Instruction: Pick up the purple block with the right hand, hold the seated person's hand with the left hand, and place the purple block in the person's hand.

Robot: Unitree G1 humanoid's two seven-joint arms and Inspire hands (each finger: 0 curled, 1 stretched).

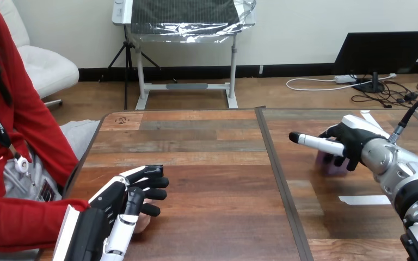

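I see the wooden table (207, 163). At its near left corner my left hand (121, 205) is curled round the person's hand (142, 223). Near the right edge my right hand (344, 143) covers the purple block (325, 161); I cannot tell whether it grips it.

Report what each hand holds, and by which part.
The right hand sits over the purple block; grip cannot be told. The left hand lies over the person's hand; hold cannot be told.
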